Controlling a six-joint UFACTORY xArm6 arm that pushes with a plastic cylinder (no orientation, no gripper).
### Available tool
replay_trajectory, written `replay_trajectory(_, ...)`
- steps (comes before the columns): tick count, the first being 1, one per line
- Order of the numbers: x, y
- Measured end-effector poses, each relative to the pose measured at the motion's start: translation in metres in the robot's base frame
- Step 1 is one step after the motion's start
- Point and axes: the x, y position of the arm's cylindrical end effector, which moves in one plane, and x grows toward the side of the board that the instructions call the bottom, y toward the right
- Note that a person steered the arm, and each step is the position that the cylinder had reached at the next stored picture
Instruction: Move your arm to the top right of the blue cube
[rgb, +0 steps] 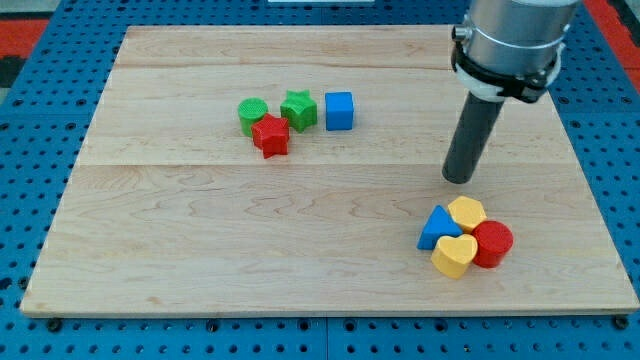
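Observation:
The blue cube sits on the wooden board a little above the middle. A green star sits just to its left, with a red star and a green cylinder further left in the same cluster. My tip is at the end of the dark rod, well to the right of the blue cube and lower in the view. It touches no block.
A second cluster lies below my tip at the lower right: a blue triangle, a yellow hexagon, a yellow heart and a red cylinder. The arm's grey body hangs over the board's top right. Blue pegboard surrounds the board.

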Motion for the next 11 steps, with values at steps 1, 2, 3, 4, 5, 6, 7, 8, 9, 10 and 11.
replay_trajectory(1, -0.017, -0.006)
replay_trajectory(2, -0.033, -0.008)
replay_trajectory(3, -0.043, -0.015)
replay_trajectory(4, -0.062, -0.041)
replay_trajectory(5, -0.093, -0.056)
replay_trajectory(6, -0.128, -0.078)
replay_trajectory(7, -0.149, -0.106)
replay_trajectory(8, -0.154, -0.107)
replay_trajectory(9, -0.154, -0.107)
replay_trajectory(10, -0.154, -0.107)
replay_trajectory(11, -0.154, -0.107)
